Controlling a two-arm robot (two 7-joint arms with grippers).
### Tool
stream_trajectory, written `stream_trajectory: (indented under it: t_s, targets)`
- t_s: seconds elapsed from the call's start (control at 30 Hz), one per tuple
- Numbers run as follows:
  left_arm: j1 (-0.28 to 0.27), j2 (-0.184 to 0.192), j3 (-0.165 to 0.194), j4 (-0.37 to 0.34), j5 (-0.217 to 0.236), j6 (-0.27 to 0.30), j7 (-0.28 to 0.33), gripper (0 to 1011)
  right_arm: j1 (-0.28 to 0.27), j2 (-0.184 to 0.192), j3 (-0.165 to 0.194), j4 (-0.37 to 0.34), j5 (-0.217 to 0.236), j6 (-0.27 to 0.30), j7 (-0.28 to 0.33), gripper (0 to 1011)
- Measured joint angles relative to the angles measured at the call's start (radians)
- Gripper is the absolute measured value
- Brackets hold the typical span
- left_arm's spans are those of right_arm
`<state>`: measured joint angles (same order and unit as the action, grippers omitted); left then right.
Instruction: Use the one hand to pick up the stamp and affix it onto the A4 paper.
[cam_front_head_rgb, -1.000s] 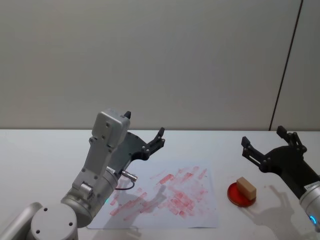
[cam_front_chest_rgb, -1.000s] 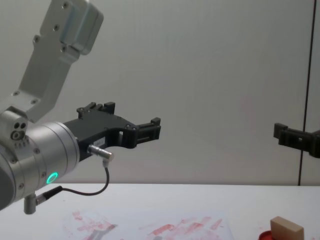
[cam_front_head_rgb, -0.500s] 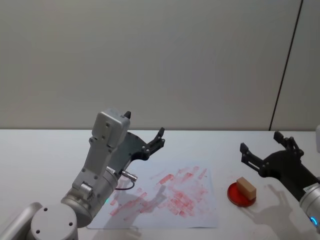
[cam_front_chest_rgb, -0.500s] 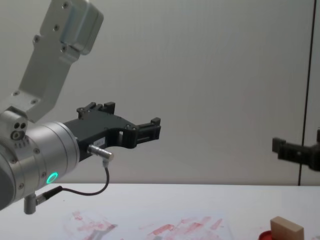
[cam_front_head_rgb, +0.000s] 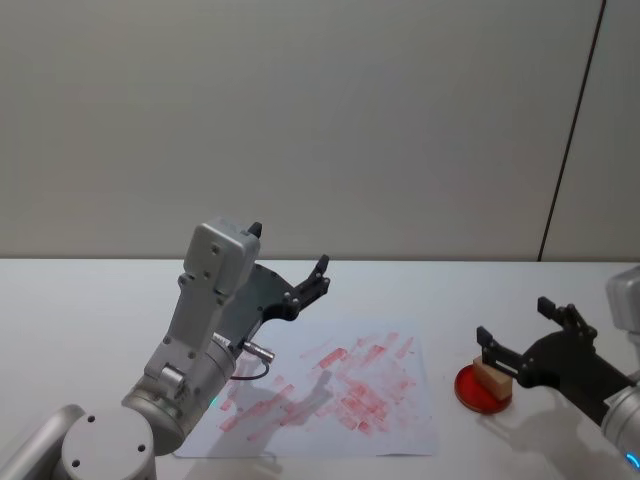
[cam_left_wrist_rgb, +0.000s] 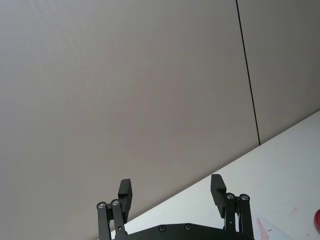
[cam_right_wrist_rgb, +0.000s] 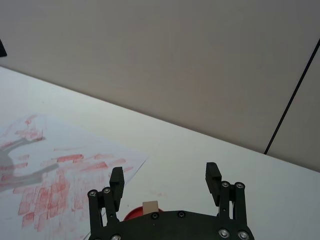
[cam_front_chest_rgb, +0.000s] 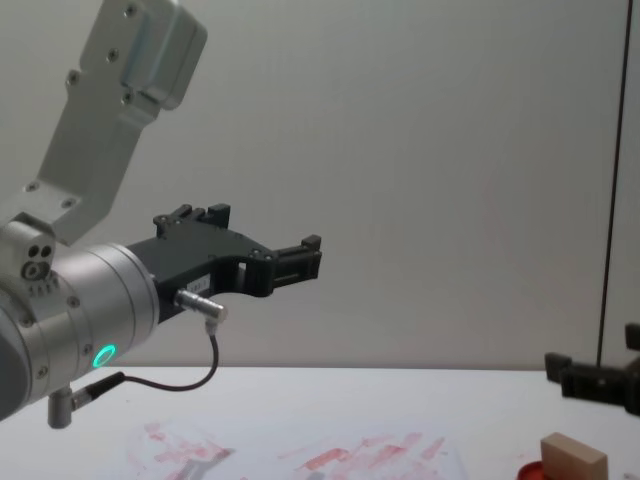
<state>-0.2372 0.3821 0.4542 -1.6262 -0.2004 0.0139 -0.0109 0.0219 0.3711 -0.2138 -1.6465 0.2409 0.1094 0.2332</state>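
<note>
A bare test lab: plain grey panelled wall (cam_front_head_rgb: 300, 120) behind a white table (cam_front_head_rgb: 80, 300).

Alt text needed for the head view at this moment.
The right gripper, jaws open, hovers above the stamp, which sits on a red ink pad right of the ink-smeared A4 paper. The left gripper is raised by the paper's left side.

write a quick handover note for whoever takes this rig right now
Right gripper: open, hanging just above the stamp, not touching it.
Left gripper: open, raised above the table, idle.
Stamp sits on the red ink pad, right of the A4 paper, which already carries red marks.
Done: approach only. Left: grasp the stamp, press it on the paper.
</note>
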Motion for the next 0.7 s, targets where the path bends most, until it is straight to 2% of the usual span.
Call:
stream_trajectory:
  t_s: [0.33,0.7]
  targets:
    - [0.000,0.000,0.000,0.000,0.000,0.000,0.000,1003,-0.008,0.007,-0.009,0.026,-0.037,0.012,0.038,1001]
    - [0.000,0.000,0.000,0.000,0.000,0.000,0.000,1002,-0.010,0.000,-0.022,0.055,-0.069,0.019,0.043,1001]
